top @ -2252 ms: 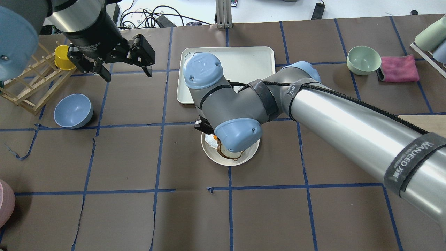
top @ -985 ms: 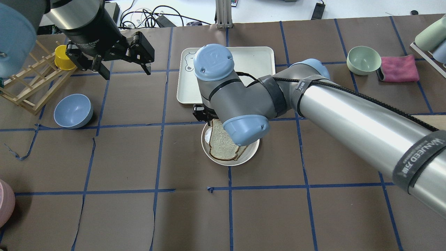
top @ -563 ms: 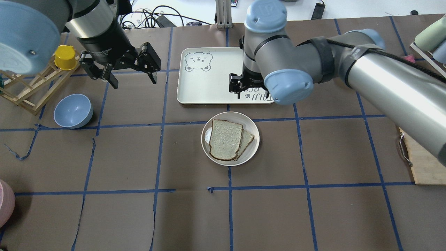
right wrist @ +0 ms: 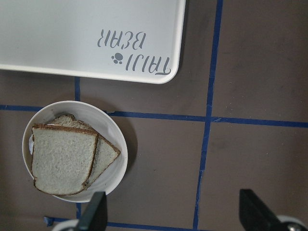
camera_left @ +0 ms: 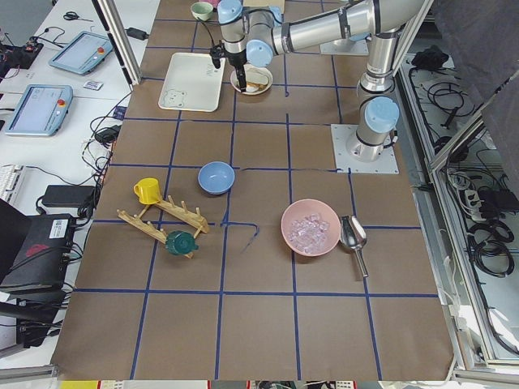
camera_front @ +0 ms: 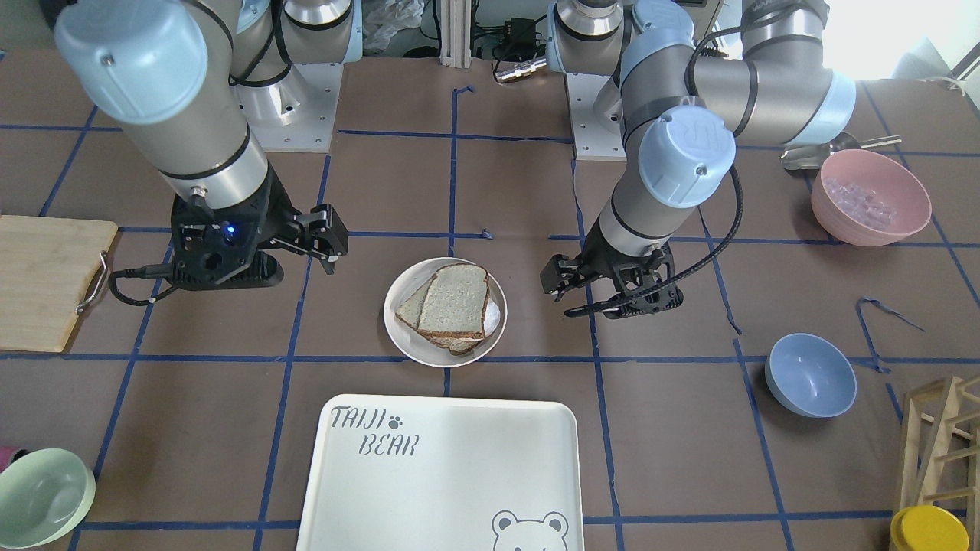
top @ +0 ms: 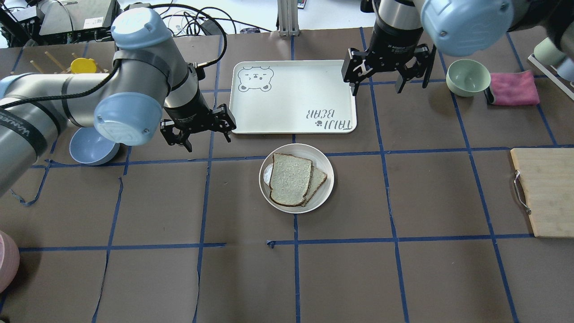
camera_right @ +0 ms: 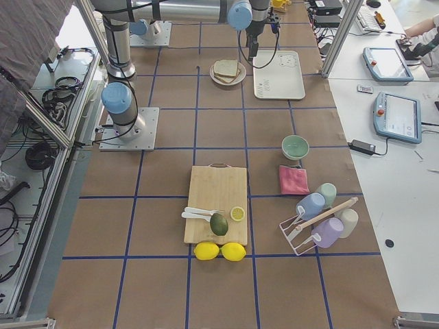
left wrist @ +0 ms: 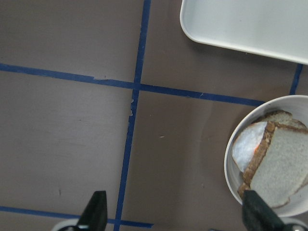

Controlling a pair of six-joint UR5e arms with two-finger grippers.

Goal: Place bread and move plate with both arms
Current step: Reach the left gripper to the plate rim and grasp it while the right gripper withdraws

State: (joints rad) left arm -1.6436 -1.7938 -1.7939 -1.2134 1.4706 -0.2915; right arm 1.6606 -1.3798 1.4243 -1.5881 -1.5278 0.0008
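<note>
Plate (top: 323, 195), bearing bread (top: 291, 178): flat, between left gripper (top: 207, 140) and right gripper (top: 376, 89) (both spread wide, empty); left seemingly the nearer.

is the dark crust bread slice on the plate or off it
On it: the dark-crusted white bread slice lies flat in the small round cream plate, overlapping a paler-crusted slice.

2 bread slices (top: 290, 179) (top: 319, 178), 1 plate (top: 327, 190), 1 tray (top: 291, 89), 3 bowls (camera_front: 810, 375) (camera_front: 857, 233) (camera_front: 38, 490), 2 arms (top: 45, 98) (top: 466, 18).

Seen from overhead, open table round the plate (top: 323, 196) from 2 through 9 o'clock; tray (top: 291, 94) close at 12, left gripper (top: 207, 140) near 10.
</note>
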